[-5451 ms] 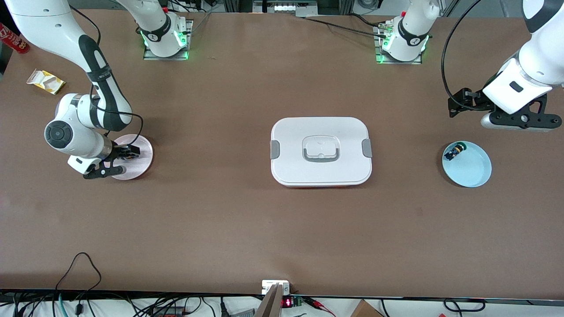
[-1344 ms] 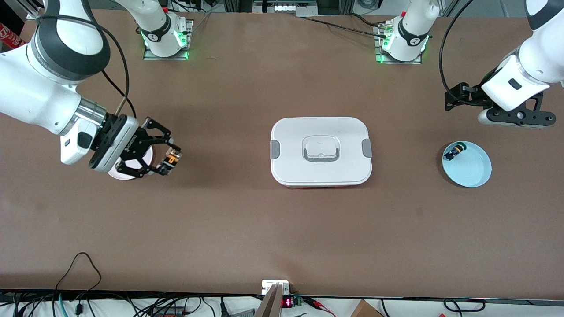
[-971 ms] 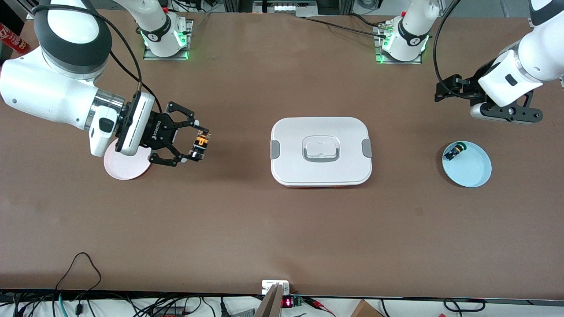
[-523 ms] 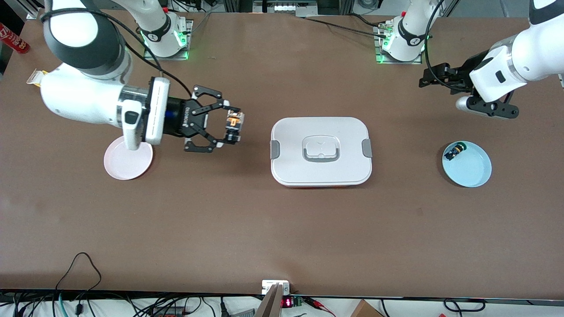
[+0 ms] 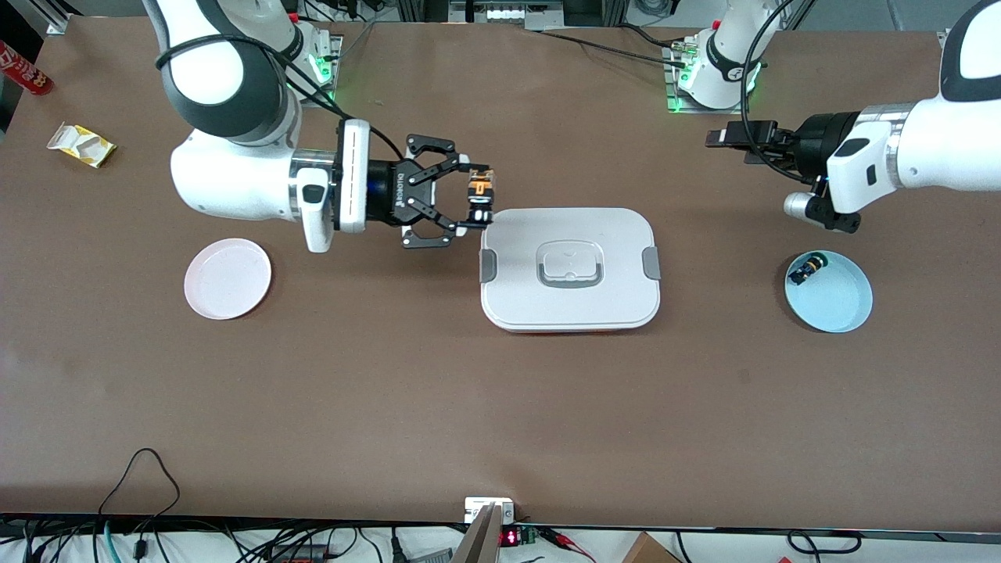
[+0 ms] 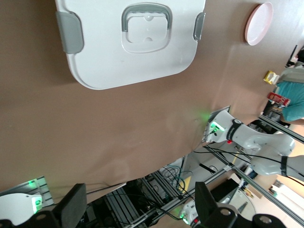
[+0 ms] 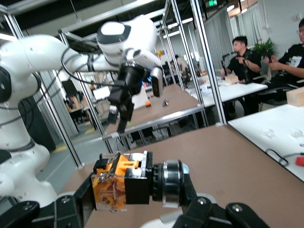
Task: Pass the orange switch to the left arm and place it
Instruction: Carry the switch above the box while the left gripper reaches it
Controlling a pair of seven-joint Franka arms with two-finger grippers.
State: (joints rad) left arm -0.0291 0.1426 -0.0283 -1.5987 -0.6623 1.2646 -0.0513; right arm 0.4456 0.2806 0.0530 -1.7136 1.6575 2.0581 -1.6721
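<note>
Box (image 5: 569,270) blocks table middle; bare table nearer camera, seemingly passable.

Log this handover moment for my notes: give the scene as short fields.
right end effector: shut on the orange switch, over the box's edge at the right arm's end
left end effector: open, empty, above the table between box and blue plate
box: lid closed, mid-table
blue plate: holds the other switch
pink plate: empty

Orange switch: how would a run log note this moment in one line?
right gripper: shut on orange switch, at box edge | left gripper: open, waiting above table
</note>
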